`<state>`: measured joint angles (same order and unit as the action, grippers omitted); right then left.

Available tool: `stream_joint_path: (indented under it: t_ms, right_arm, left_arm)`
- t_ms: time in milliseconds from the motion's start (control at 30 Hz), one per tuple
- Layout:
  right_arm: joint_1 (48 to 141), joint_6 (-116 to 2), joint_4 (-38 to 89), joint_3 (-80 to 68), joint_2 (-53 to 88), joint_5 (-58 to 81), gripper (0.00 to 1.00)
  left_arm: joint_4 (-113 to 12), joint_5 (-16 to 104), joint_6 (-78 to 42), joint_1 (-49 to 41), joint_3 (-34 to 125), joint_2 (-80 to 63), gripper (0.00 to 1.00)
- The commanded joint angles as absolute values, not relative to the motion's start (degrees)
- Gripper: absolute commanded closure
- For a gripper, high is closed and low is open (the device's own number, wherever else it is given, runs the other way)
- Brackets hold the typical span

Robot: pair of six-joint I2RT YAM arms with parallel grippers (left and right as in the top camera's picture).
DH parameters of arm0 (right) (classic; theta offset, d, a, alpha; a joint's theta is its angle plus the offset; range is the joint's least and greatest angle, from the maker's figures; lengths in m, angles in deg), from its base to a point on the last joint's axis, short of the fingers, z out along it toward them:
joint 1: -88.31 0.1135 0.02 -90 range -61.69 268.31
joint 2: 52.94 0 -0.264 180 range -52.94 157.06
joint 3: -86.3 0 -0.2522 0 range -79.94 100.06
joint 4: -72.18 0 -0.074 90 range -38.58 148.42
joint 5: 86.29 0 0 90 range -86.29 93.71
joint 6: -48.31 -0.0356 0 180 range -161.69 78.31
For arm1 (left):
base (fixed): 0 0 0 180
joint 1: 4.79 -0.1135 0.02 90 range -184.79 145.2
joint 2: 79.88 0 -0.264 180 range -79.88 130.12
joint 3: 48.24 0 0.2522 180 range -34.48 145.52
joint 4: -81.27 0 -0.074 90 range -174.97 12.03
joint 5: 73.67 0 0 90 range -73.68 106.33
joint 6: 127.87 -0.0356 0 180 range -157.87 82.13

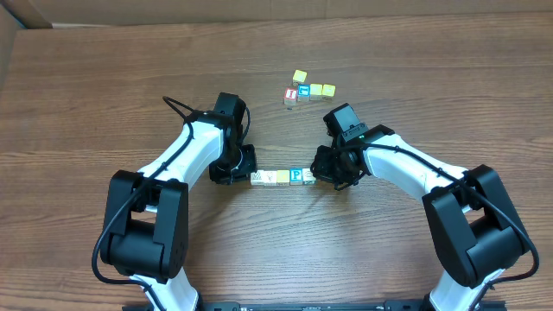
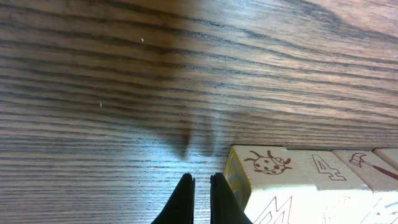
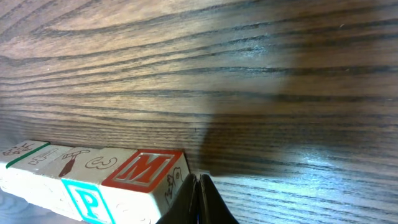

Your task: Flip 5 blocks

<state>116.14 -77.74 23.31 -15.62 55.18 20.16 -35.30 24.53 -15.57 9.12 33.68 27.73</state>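
Observation:
Five blocks lie in a tight row: a cream block [image 1: 257,179], a second cream one [image 1: 270,179], a yellow one [image 1: 282,178], a blue-faced P block [image 1: 296,176] and a cream end block [image 1: 308,177]. My left gripper [image 1: 246,174] is shut, its tips at the row's left end. In the left wrist view the gripper [image 2: 200,182] stands beside the ladybug block [image 2: 267,167]. My right gripper [image 1: 320,175] is shut against the right end. In the right wrist view the gripper [image 3: 198,182] touches the end block, whose side shows a red M [image 3: 146,169], with the P block [image 3: 84,199] beyond it.
A second cluster of cubes sits further back: a yellow cube [image 1: 299,76], a red-faced cube [image 1: 291,93], a blue cube [image 1: 303,90] and two yellowish cubes [image 1: 322,89]. The wooden table [image 1: 104,95] stretches out on all sides.

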Motion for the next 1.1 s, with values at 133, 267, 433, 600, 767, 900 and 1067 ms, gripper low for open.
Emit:
stream_joint_path:
  t_ms: [133, 267, 433, 600, 767, 900, 1067]
  right_arm:
    - [116.3, -78.0, 23.7, -16.0, 53.9, 21.0, 0.96]
    - [116.3, -78.0, 23.7, -16.0, 53.9, 21.0, 0.96]
    - [116.3, -78.6, 24.5, -16.0, 53.9, 22.1, 0.96]
    - [116.3, -79.3, 24.8, -16.0, 53.9, 22.0, 0.96]
    - [116.3, -79.3, 24.8, -16.0, 53.9, 22.0, 0.96]
    - [116.3, -79.3, 25.0, -16.0, 53.9, 22.0, 0.96]
    - [116.3, -79.3, 25.0, -16.0, 53.9, 22.0, 0.96]
  left_arm:
    - [-35.6, 25.3, -15.6, 9.5, 33.5, 26.6, 0.96]
    - [-36.0, 25.3, -14.6, 9.5, 33.5, 26.6, 0.96]
    - [-36.6, 25.3, -14.1, 9.5, 33.5, 26.6, 0.96]
    - [-36.9, 25.2, -14.0, 9.5, 33.5, 26.6, 0.96]
    - [-36.9, 25.2, -14.0, 9.5, 33.5, 26.6, 0.96]
    - [-37.0, 25.2, -14.0, 9.5, 33.5, 26.6, 0.96]
    - [-37.0, 25.2, -14.0, 9.5, 33.5, 26.6, 0.96]
